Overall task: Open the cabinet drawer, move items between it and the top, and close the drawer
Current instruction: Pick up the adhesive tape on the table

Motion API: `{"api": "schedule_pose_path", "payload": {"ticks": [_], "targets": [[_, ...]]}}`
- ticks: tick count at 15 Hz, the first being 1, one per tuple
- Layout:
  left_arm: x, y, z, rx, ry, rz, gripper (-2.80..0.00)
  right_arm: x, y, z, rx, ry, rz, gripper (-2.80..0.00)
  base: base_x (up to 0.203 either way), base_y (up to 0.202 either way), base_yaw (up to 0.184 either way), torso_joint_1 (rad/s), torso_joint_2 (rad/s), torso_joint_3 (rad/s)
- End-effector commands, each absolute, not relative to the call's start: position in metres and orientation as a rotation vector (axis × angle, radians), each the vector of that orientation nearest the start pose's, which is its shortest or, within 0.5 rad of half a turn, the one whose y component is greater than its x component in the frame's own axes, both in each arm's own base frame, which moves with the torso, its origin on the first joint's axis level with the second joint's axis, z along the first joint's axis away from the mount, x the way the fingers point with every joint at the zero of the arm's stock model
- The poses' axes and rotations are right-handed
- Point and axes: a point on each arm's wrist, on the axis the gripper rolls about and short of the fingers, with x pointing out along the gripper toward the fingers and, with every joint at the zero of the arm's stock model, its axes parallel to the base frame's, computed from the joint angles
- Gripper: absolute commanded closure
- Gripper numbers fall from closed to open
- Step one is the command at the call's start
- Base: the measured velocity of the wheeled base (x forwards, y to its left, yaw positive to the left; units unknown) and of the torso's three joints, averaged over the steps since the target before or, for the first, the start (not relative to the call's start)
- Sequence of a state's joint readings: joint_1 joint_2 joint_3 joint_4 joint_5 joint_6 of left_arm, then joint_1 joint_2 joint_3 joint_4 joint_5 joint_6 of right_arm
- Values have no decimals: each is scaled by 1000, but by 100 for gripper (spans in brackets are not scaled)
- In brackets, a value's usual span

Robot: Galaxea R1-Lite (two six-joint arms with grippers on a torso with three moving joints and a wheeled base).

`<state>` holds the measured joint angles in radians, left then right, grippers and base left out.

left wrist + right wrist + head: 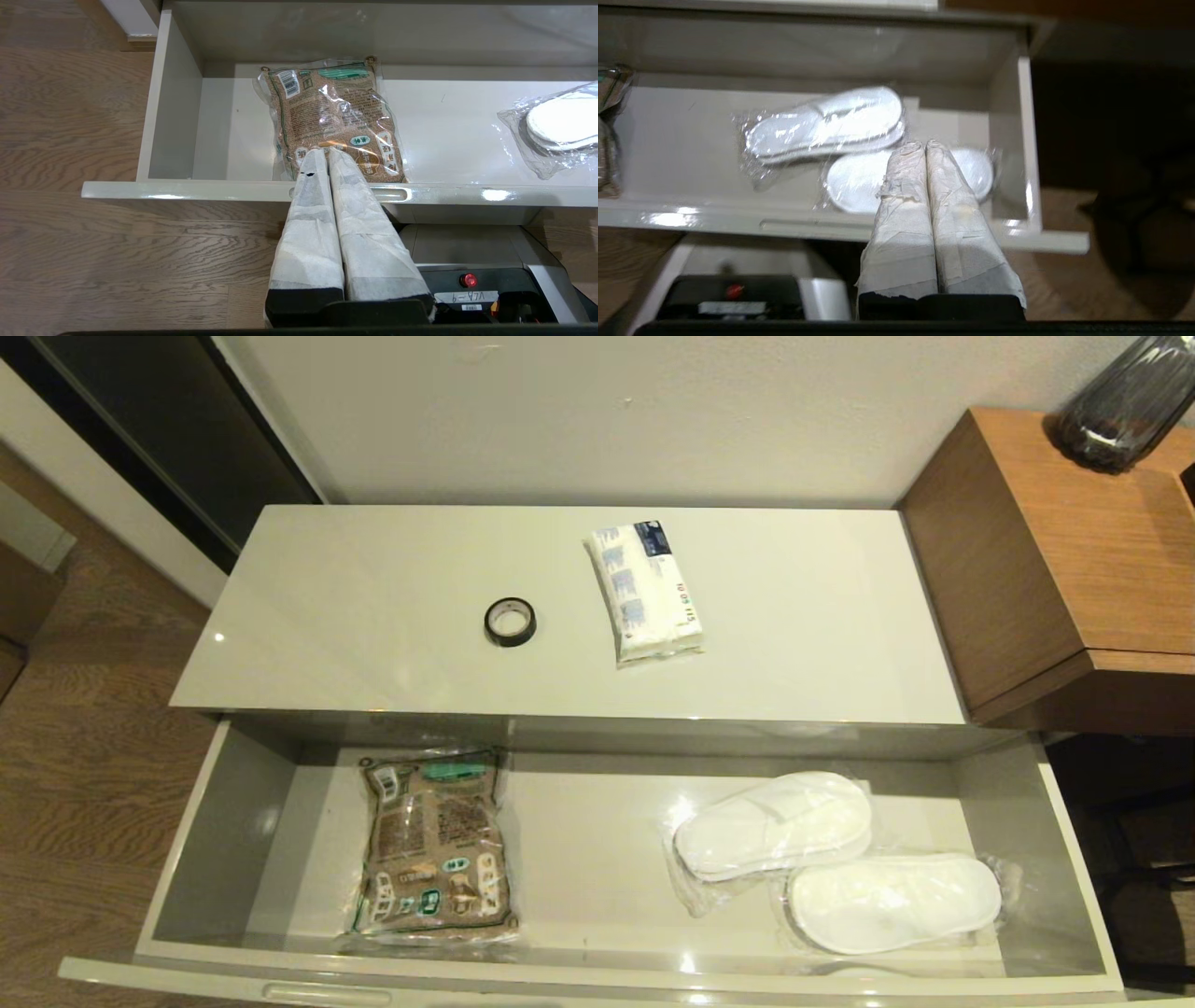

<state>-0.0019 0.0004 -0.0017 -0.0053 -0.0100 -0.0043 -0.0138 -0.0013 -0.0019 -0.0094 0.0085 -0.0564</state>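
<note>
The cabinet drawer (597,980) stands pulled out wide below the glossy off-white top (373,597). On the top lie a small black tape roll (510,622) and a white tissue pack (644,590) with blue print. Inside the drawer, at its right, two white slippers (840,859) lie in clear plastic wrap. My left gripper (325,150) is shut and empty, held in front of the drawer's front edge (187,190) on the left. My right gripper (923,144) is shut and empty too, in front of the drawer's right end, with the slippers (822,126) beyond it. Neither arm shows in the head view.
A brown patterned flat pouch (434,845) lies in the drawer's left half. A brown wooden side table (1055,569) with a dark glass vase (1125,401) stands to the right of the cabinet. Wooden floor (75,756) lies to the left.
</note>
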Motion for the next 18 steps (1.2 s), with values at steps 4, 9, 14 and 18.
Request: {"api": "schedule_pose_path", "payload": {"ticks": [4, 9, 14, 18], "targets": [[-23, 0, 77, -5, -7, -12, 0, -23, 0, 76, -29, -3, -6, 0, 0, 0, 0, 0, 0, 0], [-23, 0, 77, -5, -6, -12, 0, -23, 0, 76, -26, -1, -8, 0, 0, 0, 0, 0, 0, 0], [-23, 0, 77, -5, -6, -12, 0, -23, 0, 76, -26, -1, -8, 0, 0, 0, 0, 0, 0, 0], [-23, 0, 77, -5, -6, -12, 0, -23, 0, 76, -26, -1, -8, 0, 0, 0, 0, 0, 0, 0]]}}
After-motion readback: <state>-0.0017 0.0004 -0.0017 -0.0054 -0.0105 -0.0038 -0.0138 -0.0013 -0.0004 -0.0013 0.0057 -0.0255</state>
